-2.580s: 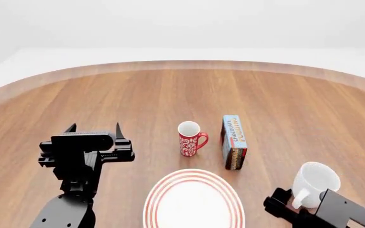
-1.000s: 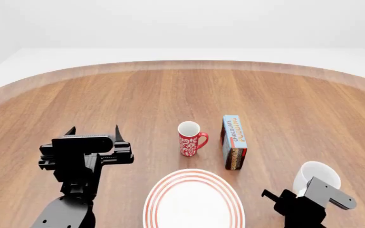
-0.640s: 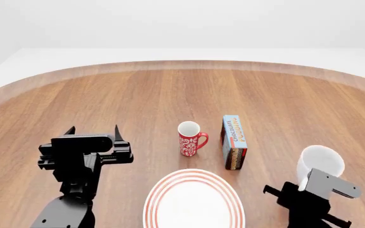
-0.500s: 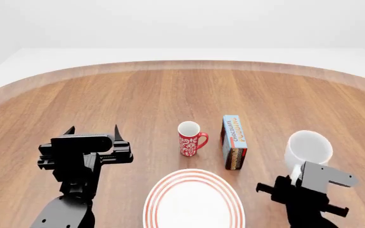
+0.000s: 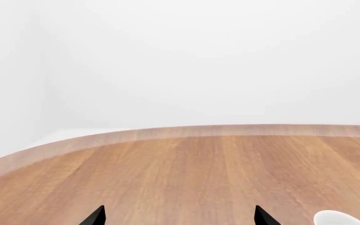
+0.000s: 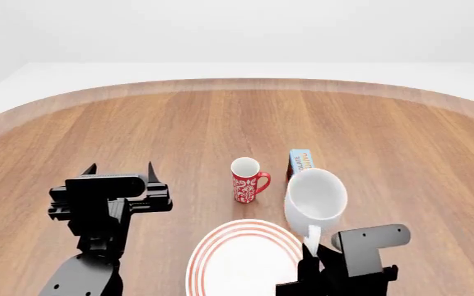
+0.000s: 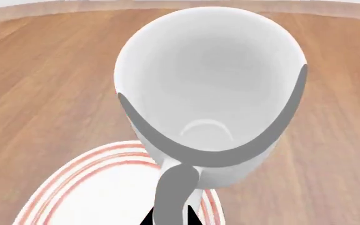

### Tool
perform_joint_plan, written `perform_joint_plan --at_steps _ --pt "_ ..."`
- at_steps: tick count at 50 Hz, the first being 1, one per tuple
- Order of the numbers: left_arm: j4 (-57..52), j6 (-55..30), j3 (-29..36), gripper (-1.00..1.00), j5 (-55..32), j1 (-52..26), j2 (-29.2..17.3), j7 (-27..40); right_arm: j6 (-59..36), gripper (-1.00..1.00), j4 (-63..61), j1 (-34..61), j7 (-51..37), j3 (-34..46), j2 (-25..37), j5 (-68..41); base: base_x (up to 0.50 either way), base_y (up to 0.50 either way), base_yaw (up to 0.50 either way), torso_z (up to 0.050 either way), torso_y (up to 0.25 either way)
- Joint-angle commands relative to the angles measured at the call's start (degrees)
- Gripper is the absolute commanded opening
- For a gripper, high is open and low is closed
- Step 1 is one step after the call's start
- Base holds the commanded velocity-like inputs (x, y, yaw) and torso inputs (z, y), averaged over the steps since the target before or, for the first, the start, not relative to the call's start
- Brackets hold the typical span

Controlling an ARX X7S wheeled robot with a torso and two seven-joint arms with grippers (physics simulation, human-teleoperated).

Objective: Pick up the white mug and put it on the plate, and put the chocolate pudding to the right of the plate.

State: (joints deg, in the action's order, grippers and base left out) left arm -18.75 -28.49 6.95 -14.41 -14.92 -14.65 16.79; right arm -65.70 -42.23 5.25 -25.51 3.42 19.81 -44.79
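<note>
The glossy white mug with one loop handle [image 6: 315,197] hangs in the air above the wooden table [image 6: 385,142], held by its handle in the right gripper [image 6: 311,242], whose black jaws are clamped on that handle at the mug's near side. In the head view the mug sits over the far right edge of the round white plate with concentric red rings [image 6: 249,262], its open mouth tipped toward the camera, and it covers most of the small chocolate pudding box with the light blue face [image 6: 300,160], of which only the far top end shows. The right wrist view looks straight into the mug [image 7: 208,89], with the ringed plate [image 7: 99,192] below and to one side of it on the wood; the mug does not touch the plate. The pudding box stands on the table just beyond the plate's far right rim. A red mug with a white pattern [image 6: 247,179] stands upright just left of the box and beyond the plate's far edge, its handle pointing right. The left gripper [image 6: 120,169] hovers well to the left of the plate with its two pointed fingers apart and nothing between them; the left wrist view shows those tips [image 5: 95,216] over bare wood.
</note>
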Motion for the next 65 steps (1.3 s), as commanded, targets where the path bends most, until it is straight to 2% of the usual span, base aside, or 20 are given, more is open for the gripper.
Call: perform_joint_plan --at_steps 1,25,65 --pt "-0.09 0.02 -0.04 1.0 -0.26 -0.01 -0.25 0.31 -2.27 -1.0 -3.16 -1.47 1.67 4.18 -0.48 -2.26 0.0 0.0 0.0 0.0 0.0" --pt "0.34 0.4 0.25 1.0 -0.7 -0.11 -0.57 0.72 4.49 -1.0 9.02 0.46 8.65 14.49 -1.08 3.07 0.0 0.0 0.0 0.0 0.0" --pt "1.12 1.15 0.79 1.0 -1.31 -0.1 -1.07 1.31 9.58 -1.0 18.73 0.25 11.81 17.11 -1.11 4.97 0.0 0.0 0.0 0.0 0.0"
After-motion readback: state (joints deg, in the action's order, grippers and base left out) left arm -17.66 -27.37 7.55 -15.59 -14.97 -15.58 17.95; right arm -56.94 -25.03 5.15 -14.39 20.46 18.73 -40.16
